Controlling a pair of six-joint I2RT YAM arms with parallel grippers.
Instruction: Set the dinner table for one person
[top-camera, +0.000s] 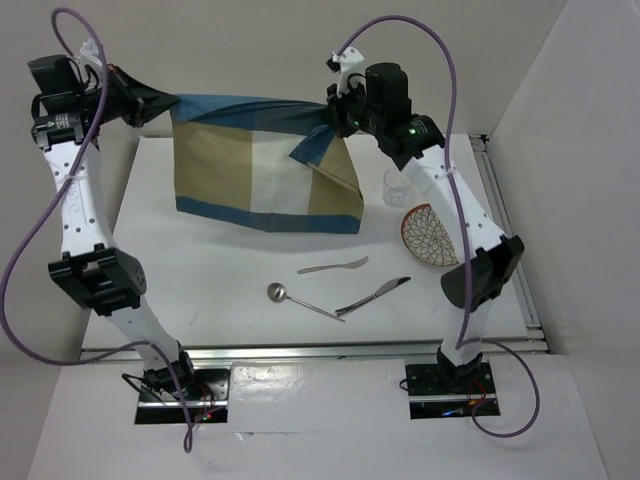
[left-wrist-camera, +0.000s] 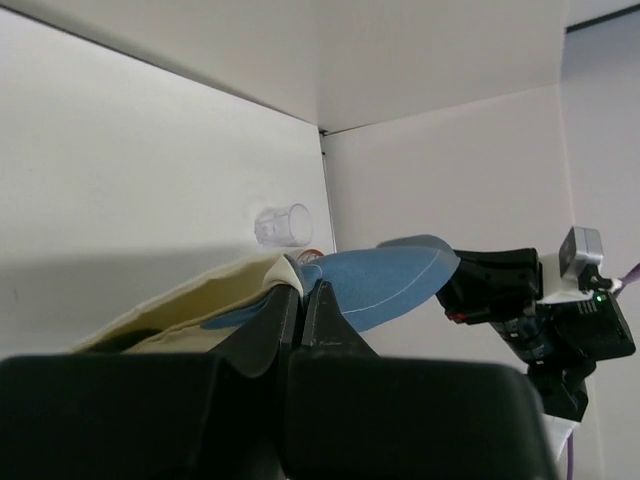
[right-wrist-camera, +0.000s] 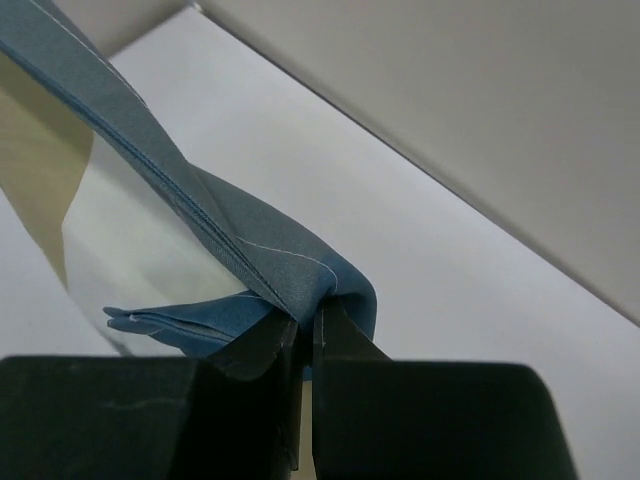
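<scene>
The blue-and-tan striped placemat (top-camera: 265, 165) hangs stretched above the far part of the white dinner table (top-camera: 200, 290). My left gripper (top-camera: 165, 103) is shut on its left top corner, with blue and cream cloth (left-wrist-camera: 375, 285) pinched between the fingers. My right gripper (top-camera: 335, 118) is shut on its right top corner, where the blue hem (right-wrist-camera: 290, 265) bunches at the fingertips. A fork (top-camera: 333, 266), spoon (top-camera: 300, 300) and knife (top-camera: 372, 296) lie on the table in front. A patterned plate (top-camera: 428, 235) and a clear glass (top-camera: 397, 187) stand at the right.
White walls close in the table at the back and on both sides. Metal rails run along the near edge (top-camera: 310, 350) and the right edge (top-camera: 505, 225). The right arm reaches over the plate and glass. The glass also shows in the left wrist view (left-wrist-camera: 283, 225).
</scene>
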